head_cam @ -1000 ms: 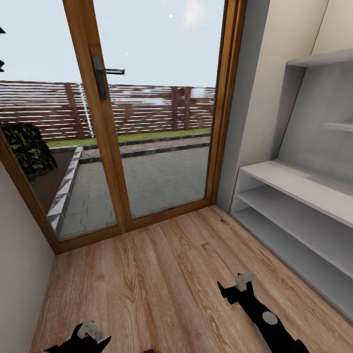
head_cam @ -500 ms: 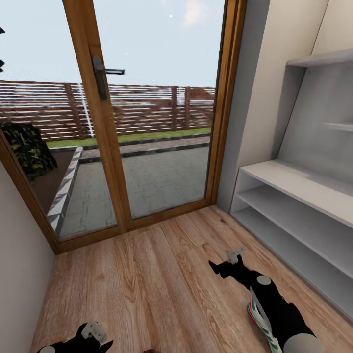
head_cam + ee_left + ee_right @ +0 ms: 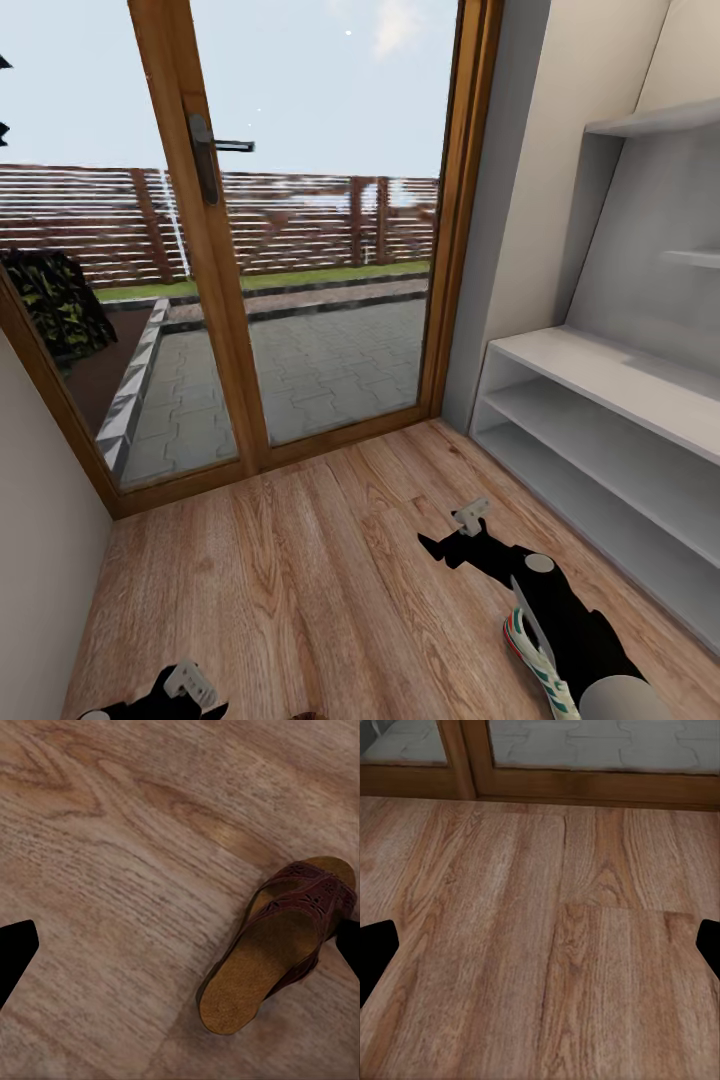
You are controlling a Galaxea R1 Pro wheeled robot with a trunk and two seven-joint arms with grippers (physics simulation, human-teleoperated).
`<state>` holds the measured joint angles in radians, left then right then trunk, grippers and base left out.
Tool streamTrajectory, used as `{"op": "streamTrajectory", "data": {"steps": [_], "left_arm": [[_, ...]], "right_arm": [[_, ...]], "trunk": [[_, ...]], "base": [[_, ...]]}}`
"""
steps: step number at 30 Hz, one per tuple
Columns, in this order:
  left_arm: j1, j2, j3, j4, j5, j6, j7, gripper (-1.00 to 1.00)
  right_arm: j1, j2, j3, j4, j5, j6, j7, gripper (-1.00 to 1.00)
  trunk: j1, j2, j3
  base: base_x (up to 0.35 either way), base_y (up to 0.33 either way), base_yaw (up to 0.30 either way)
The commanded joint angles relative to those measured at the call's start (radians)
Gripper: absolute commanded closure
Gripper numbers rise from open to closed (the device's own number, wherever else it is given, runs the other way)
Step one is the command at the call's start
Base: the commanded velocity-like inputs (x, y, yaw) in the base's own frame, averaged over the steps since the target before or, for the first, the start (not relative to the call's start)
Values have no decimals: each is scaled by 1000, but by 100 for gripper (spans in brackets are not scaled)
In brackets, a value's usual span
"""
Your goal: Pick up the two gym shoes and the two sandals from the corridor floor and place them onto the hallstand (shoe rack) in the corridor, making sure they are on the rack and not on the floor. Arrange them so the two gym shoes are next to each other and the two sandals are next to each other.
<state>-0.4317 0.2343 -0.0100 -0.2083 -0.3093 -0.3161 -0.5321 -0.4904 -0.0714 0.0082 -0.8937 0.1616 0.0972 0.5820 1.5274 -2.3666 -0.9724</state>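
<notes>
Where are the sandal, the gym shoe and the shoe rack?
sandal (image 3: 274,945): left wrist view, on its tan footbed.
gym shoe (image 3: 531,648): head view, on its striped white side.
shoe rack (image 3: 600,372): head view, on its top tier.

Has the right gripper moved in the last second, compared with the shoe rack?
Yes. The right gripper has slid away from the shoe rack toward the middle of the floor and slightly closer to the glass door; the camera held still.

Hallstand (image 3: 610,420) at right, glass door (image 3: 300,250) ahead, gym shoe (image 3: 532,655) on corridor floor (image 3: 300,580) between.
</notes>
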Motion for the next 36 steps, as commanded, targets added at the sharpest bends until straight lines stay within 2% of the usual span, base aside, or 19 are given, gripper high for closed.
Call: {"op": "streamTrajectory", "data": {"steps": [1,7,8,10,17,25,29,36], "left_arm": [[0,0,-1,0,-9,-6,0,-100],[2,0,0,0,-29,-5,1,-100],[-3,-6,3,-1,-67,2,1,-100],[-8,-8,3,-3,-94,5,1,-100],[-20,-11,5,-39,-142,30,0,-100],[-27,-14,4,-88,-160,131,-56,-100],[-28,-15,4,-111,-161,155,-89,-100],[-28,-16,4,-156,-164,178,-138,-100]], "right_arm": [[0,-2,0,-2,3,5,4,-100],[0,-6,-3,-2,4,7,6,-100],[0,-8,-3,-2,5,9,6,-100],[0,-9,-3,-2,6,9,6,-100],[0,-10,-1,0,7,10,6,-100],[0,-10,-1,1,7,10,6,-100],[0,-10,-1,1,7,10,6,-100],[0,-10,0,1,7,11,6,-100]], "trunk": [[0,0,-1],[0,0,-1],[0,0,-1],[0,0,-1],[0,0,-1],[0,0,-1],[0,0,-1],[27,-49,-24]], "base": [[0,0,0],[0,0,0],[0,0,0],[0,0,0],[0,0,0],[0,0,0],[0,0,0],[0,0,0]]}}
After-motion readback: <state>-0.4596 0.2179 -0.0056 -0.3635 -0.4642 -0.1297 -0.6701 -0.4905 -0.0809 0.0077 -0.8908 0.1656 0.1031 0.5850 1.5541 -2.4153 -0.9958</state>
